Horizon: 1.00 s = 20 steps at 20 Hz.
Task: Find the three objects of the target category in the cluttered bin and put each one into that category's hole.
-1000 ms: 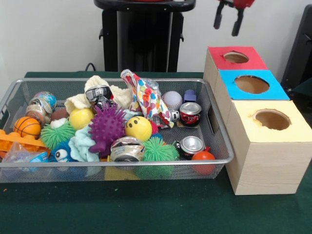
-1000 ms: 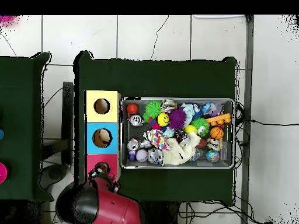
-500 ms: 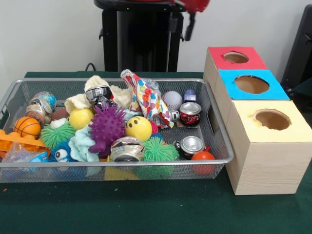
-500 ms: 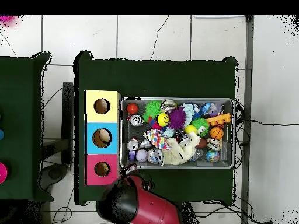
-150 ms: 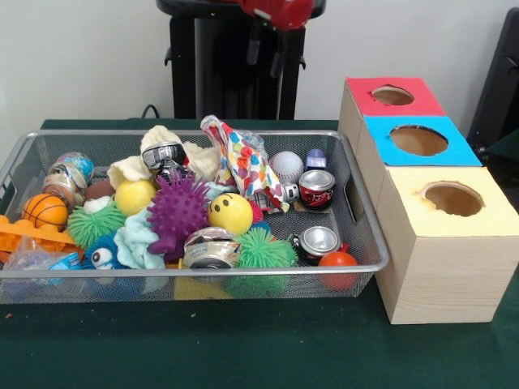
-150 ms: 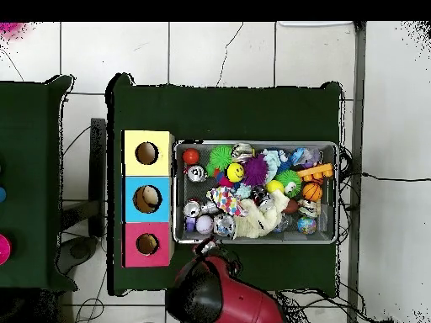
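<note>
Gripper (image 5: 266, 53): top centre of front view, above bin (image 5: 366, 243), fingers apart, holding nothing. Boxes (image 5: 442, 243) at right.

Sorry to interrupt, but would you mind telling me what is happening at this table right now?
The red Sawyer arm's hand hangs open and empty above the back edge of the wire mesh bin, touching nothing. The bin is crammed with balls, spiky toys, small cans and cloth. Beside it stands a wooden box with three holes: a red-topped section, a blue-topped section and a yellow-topped section. From overhead, something pale lies inside the blue hole; the other two look empty.
</note>
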Tool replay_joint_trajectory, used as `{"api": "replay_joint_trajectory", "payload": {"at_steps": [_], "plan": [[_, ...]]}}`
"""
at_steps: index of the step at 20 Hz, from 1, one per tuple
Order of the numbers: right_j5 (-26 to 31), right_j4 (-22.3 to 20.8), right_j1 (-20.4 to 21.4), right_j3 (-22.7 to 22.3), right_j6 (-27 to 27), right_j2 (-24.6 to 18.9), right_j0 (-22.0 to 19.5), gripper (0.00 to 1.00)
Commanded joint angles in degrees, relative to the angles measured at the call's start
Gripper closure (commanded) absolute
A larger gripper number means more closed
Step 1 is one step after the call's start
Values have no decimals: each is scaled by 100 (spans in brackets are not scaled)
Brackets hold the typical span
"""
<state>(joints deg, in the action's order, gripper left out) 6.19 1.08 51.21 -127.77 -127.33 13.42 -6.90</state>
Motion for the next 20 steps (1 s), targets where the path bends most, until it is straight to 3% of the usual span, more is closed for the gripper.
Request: {"api": "replay_joint_trajectory", "payload": {"at_steps": [1,9,20], "plan": [[-551,-787,-554,-139,-48,-872,-211,0],[-739,-1398,-785,155,-20,-999,-426,0],[-1207,-2120,-1338,506,-166,-780,-592,0]]}}
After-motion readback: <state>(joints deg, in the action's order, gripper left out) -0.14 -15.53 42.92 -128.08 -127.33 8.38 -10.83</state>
